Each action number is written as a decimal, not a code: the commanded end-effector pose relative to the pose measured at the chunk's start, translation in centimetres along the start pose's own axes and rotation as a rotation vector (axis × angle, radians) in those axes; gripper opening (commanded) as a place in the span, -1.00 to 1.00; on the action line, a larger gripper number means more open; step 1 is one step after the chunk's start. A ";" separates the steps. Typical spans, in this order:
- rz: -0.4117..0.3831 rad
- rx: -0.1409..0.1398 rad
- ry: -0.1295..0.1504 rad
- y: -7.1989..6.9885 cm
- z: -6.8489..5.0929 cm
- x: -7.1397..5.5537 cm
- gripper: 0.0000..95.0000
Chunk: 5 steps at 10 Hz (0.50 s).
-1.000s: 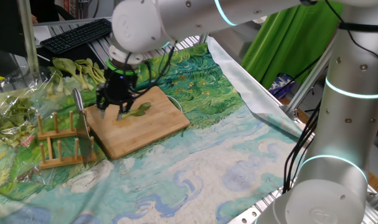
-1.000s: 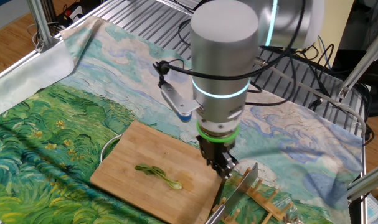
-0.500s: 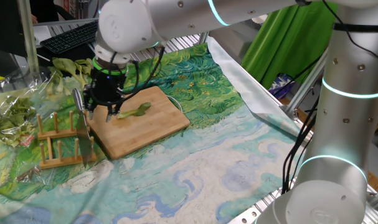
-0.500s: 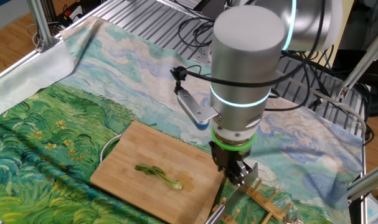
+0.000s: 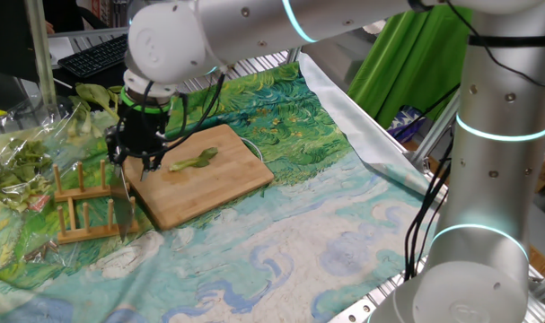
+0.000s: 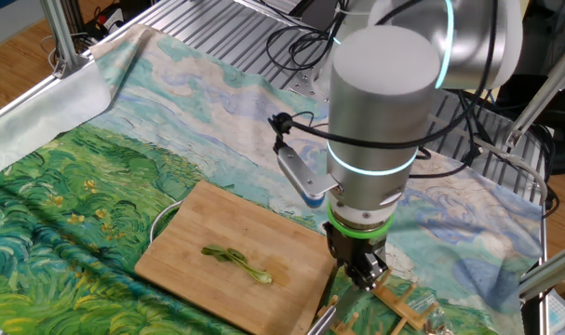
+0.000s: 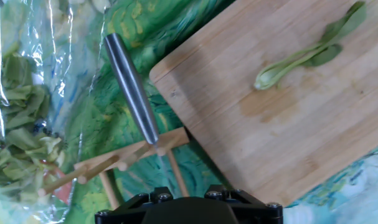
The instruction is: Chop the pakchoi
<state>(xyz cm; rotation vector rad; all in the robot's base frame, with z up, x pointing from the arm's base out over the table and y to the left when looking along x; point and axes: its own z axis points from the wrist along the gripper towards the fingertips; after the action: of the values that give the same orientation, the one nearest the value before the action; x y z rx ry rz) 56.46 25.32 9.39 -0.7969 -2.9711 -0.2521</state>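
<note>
The pakchoi (image 5: 193, 161), one small green leaf with a pale stem, lies on the bamboo cutting board (image 5: 209, 187). It also shows in the other fixed view as the pakchoi (image 6: 237, 263) and in the hand view as the pakchoi (image 7: 307, 55). My gripper (image 5: 134, 164) hangs over the board's left edge, next to the knife (image 5: 115, 148), which stands in a wooden rack (image 5: 82, 208). Its fingers stand apart with nothing between them. In the hand view the knife's metal handle (image 7: 131, 87) is straight ahead; the fingertips are out of frame.
Leafy greens in clear plastic (image 5: 12, 166) lie left of the rack. A bunch of whole pakchoi stalks (image 5: 115, 97) lies behind the board, and a keyboard (image 5: 110, 49) beyond it. A thin white loop (image 6: 161, 219) lies by the board's corner.
My gripper has moved from above the board near the leaf, leftward to the knife and rack. The leaf and the knife have stayed where they were.
</note>
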 end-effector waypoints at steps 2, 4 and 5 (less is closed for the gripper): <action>0.000 -0.009 -0.009 0.4 0.9 -0.1 -0.20; -0.005 -0.023 0.000 0.5 1.4 -0.3 -0.20; -0.011 -0.030 0.003 0.5 1.8 -0.4 -0.20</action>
<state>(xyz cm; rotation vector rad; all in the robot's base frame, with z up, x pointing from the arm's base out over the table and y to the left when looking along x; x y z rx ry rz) 57.07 25.88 7.40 -0.7786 -2.9746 -0.3023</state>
